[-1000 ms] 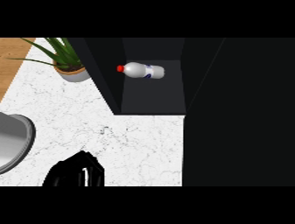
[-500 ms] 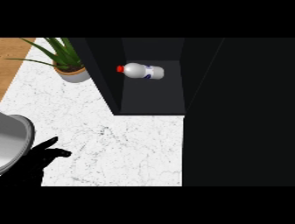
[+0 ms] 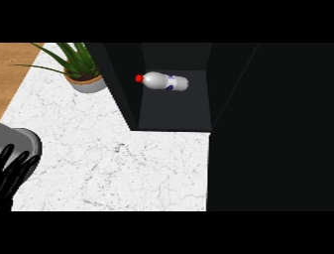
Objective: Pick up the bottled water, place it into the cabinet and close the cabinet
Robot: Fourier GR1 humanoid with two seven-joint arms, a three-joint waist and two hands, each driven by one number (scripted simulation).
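White marbled stone forms the kitchen counter [image 3: 111, 163], seen from steeply above, with a strip of brown wood at the upper left. At the upper middle, a small white plastic water bottle with a red cap and a blue label [image 3: 162, 81] is seen lying on its side inside a dark, open cabinet [image 3: 173, 106], cap pointing left, near the back of the compartment. No hand is touching it. The picking and placing are therefore judged to be done; the closing of the cabinet is judged to be what is left, since the compartment is open to view. Whether the large black area at the right is the cabinet door cannot be told.

Just left of the cabinet, a green spiky plant in a round grey pot [image 3: 87, 79] is set on the counter. Further out, at the left edge, part of a grey rounded metal vessel [image 3: 8, 144] is visible. At the lower left corner, the black left hand [image 3: 1, 181] is shown with fingers straight and spread, grasping nothing, well apart from the cabinet. The right hand is not shown.
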